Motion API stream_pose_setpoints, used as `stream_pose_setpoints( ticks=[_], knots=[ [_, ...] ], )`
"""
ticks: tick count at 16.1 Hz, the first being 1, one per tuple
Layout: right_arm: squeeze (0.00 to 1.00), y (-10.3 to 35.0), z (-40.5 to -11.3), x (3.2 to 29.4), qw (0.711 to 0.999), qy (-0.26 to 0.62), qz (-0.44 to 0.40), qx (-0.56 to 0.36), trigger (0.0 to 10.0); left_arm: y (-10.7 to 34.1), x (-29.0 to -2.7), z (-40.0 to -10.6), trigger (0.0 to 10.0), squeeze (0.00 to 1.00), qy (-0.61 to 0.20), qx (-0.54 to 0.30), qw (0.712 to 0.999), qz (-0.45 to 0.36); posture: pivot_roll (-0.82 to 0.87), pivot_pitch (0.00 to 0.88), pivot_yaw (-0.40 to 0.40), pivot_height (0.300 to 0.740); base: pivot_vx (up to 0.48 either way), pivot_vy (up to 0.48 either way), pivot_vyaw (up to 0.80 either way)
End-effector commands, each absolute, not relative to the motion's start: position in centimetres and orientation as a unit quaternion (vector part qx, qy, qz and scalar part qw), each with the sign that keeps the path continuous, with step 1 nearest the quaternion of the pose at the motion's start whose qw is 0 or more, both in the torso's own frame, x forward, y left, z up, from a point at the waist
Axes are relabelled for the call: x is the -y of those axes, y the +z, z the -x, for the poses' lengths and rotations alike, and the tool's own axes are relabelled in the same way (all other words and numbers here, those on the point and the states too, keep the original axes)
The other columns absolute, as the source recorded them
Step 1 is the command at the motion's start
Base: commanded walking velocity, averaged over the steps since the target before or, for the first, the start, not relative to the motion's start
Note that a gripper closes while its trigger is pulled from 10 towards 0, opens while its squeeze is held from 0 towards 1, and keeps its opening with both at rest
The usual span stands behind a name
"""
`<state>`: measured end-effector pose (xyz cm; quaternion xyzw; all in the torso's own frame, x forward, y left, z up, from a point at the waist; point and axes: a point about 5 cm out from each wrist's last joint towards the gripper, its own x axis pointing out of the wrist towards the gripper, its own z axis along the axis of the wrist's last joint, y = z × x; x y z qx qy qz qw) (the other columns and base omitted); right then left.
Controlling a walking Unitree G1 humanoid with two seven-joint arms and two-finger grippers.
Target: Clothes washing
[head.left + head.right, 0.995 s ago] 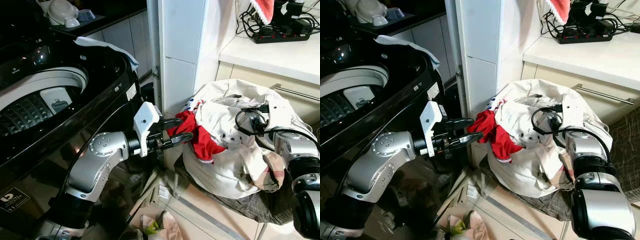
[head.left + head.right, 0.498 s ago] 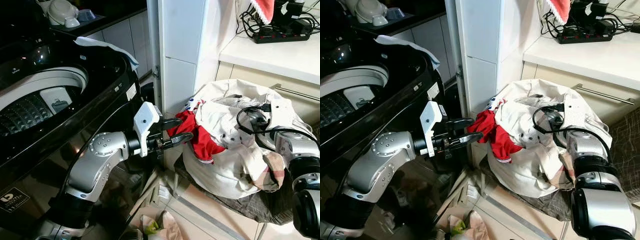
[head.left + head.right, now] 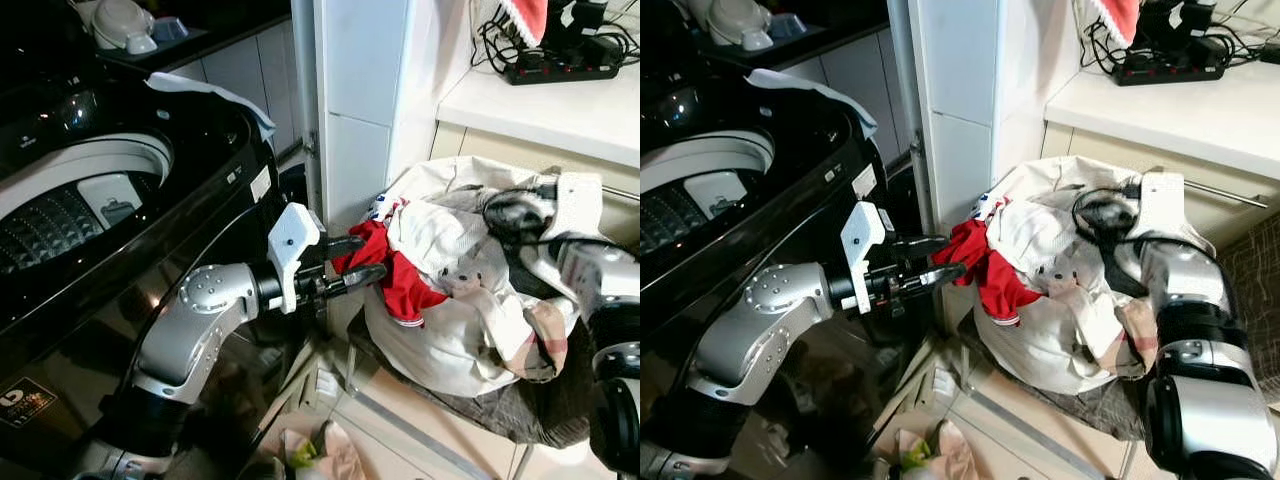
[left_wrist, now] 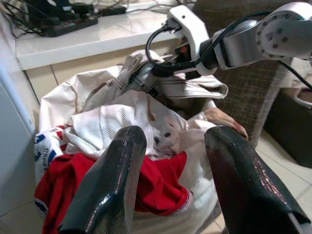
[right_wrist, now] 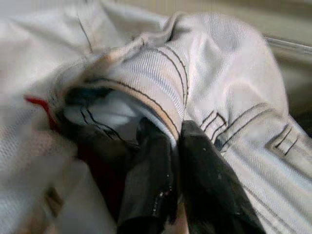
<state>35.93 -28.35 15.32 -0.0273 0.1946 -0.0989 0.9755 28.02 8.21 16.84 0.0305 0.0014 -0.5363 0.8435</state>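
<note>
We see even, bright indoor light on the white cabinet [image 3: 360,90] and desk [image 3: 560,110], with soft shadows. Glare glints off the glossy black washing machine [image 3: 130,170], whose front stays dark. The head views are blurred around the moving right gripper. The right wrist view is blurred and soft across the pale cloth [image 5: 234,83].

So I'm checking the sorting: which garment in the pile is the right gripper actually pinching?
The cream stitched garment atop the pile; the right gripper clamps its edge. The red shirt lies free by the left gripper.
</note>
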Motion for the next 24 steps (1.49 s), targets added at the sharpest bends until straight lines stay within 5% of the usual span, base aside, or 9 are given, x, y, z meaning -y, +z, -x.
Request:
stream_pose_setpoints(
  ticks=[1,5,8,14,18,19,20,24],
  knots=[
    [0.0,20.3,-36.8,27.8,0.991,-0.075,0.015,-0.113,0.0,17.4,-8.8,-28.7,10.0,0.0,-0.512,0.013,0.858,-0.035,0.0,0.0,0.053,0.74,0.0,0.0,0.0],
    [0.0,32.1,-35.1,23.1,0.988,0.106,-0.082,0.071,0.0,18.6,-10.2,-30.1,10.0,0.0,-0.441,0.055,0.896,-0.019,-0.02,0.0,0.066,0.74,0.0,0.0,0.0],
    [0.0,35.9,-33.4,21.2,0.969,0.18,-0.102,0.138,0.0,19.9,-10.5,-30.8,10.0,0.0,-0.414,0.089,0.906,-0.011,-0.02,0.0,0.07,0.74,0.0,0.0,0.0],
    [0.0,39.6,-31.5,19.8,0.956,0.2,-0.056,0.207,0.0,21.5,-10.9,-31.5,10.0,0.0,-0.381,0.136,0.914,-0.007,-0.02,0.0,0.066,0.74,0.0,0.0,0.0],
    [0.0,35.7,-31.2,17.6,0.947,0.298,-0.054,0.104,0.0,23.9,-11.0,-31.6,10.0,0.0,-0.382,0.18,0.905,0.044,-0.02,0.0,0.059,0.74,0.0,0.0,0.0],
    [0.0,34.7,-30.5,16.7,0.927,0.355,-0.073,0.1,0.0,25.2,-10.9,-31.6,10.0,1.0,-0.389,0.2,0.896,0.072,-0.01,0.0,0.058,0.74,0.0,0.0,0.0],
    [0.0,33.6,-29.6,15.9,0.901,0.412,-0.094,0.094,0.0,26.6,-10.9,-31.6,10.0,1.0,-0.39,0.224,0.889,0.083,-0.01,0.0,0.058,0.74,0.0,0.0,0.0],
    [0.0,30.4,-29.6,16.5,0.904,0.406,-0.12,0.053,0.0,27.8,-11.2,-31.5,10.0,1.0,-0.399,0.234,0.874,0.147,-0.01,0.0,0.054,0.74,0.0,0.0,0.0]
  ],
)
